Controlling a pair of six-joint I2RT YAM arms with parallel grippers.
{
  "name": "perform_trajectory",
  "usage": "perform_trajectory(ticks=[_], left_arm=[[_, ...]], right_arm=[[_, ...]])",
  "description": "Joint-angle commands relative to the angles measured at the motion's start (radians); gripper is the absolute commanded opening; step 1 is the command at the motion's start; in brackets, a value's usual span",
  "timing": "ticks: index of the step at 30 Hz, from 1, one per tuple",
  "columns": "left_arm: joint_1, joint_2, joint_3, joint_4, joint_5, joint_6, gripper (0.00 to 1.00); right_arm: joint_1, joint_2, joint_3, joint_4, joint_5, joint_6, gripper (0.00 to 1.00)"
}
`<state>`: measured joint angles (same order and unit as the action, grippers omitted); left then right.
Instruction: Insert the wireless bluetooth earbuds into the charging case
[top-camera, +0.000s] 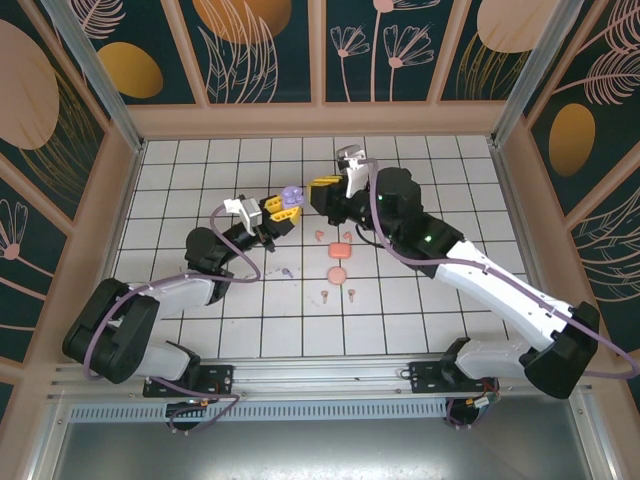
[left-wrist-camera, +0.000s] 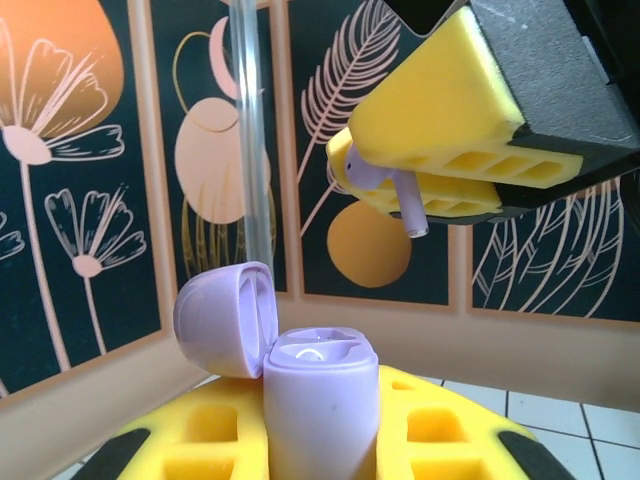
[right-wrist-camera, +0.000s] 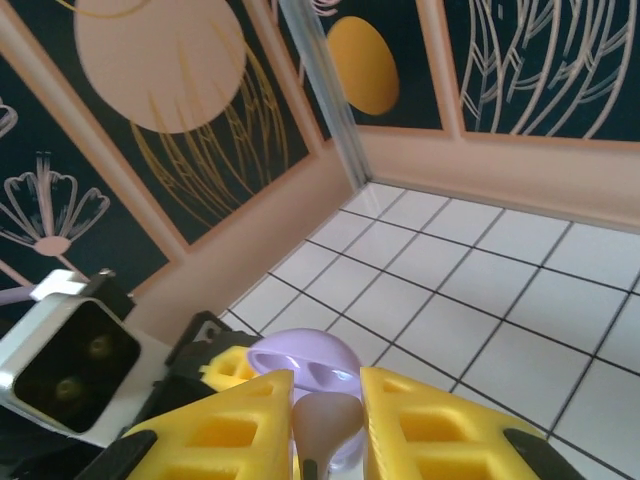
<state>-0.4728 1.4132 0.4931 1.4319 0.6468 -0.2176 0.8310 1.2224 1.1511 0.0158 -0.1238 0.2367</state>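
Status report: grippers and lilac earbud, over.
Left gripper shut on open lilac case. Right gripper shut on lilac earbud, not yet in case. Nothing between them.

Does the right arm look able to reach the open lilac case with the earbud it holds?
Probably yes. The right gripper holds the lilac earbud close to the lilac case, which the left gripper holds, lid open; nothing stands between them.

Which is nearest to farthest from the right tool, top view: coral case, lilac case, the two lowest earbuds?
1. lilac case, just to its left.
2. coral case, mid-table.
3. left earbud and right earbud, lowest in view: too close to call.
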Motion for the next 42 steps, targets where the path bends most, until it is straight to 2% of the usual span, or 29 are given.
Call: perform_trajectory(ticks=[1,9,42], left_arm=[[-0.013,0.016,0.040,0.076,0.070,-0.039,0.00],[-0.021,0.031,0.056,0.089,0.096,-0.066,0.00],[-0.036,0.033,0.068,0.110,0.118,-0.110,0.00]], right_arm=[[0.008,-0.032,-0.038,0.118,-0.075,-0.030,0.22],[0.029,-0.051,-0.078,0.156,-0.118,-0.042,0.22],[0.023,0.012,-0.086,0.180,-0.062,-0.045,0.20]])
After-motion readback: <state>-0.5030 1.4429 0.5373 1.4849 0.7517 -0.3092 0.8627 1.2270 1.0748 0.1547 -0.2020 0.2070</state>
